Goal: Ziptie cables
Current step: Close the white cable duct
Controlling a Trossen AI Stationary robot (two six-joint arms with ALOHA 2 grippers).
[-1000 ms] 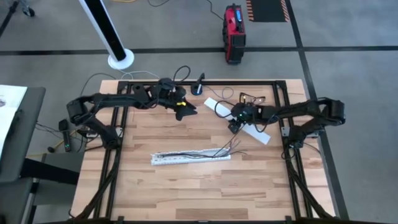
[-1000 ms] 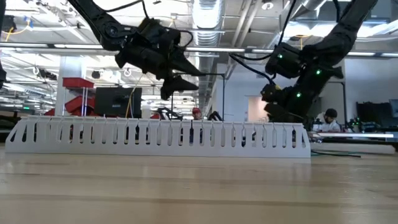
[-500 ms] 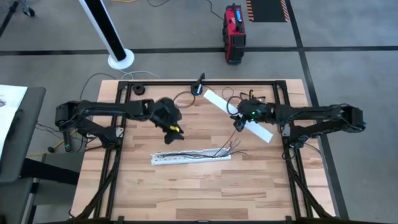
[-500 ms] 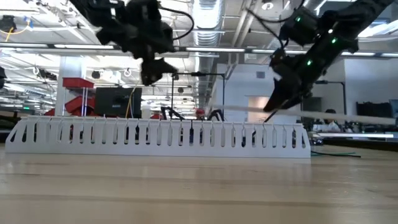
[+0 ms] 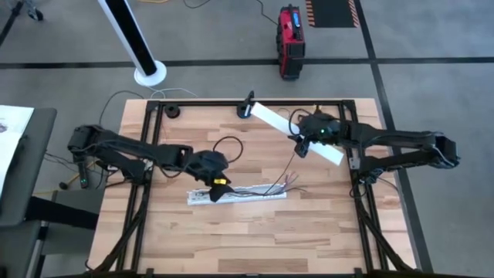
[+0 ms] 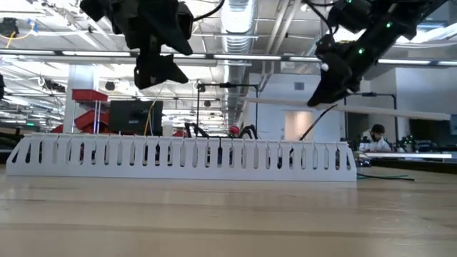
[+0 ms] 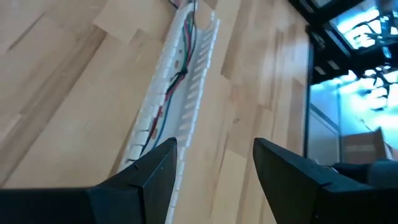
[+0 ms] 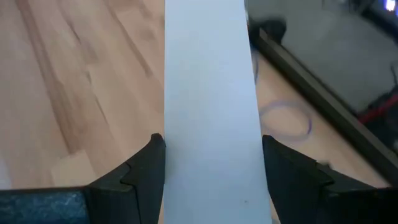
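Cables in slotted tray, just beyond spread left claw

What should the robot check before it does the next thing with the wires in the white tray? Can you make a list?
1. Cables lying inside the slotted tray: ok, though some ends stick out at one end.
2. Left tool open above the tray's end: ok.
3. Right tool shut on the flat white cover: ok.
4. Cover held off the table in the low view: ok.
5. Zip tie ready: cannot tell, none visible.
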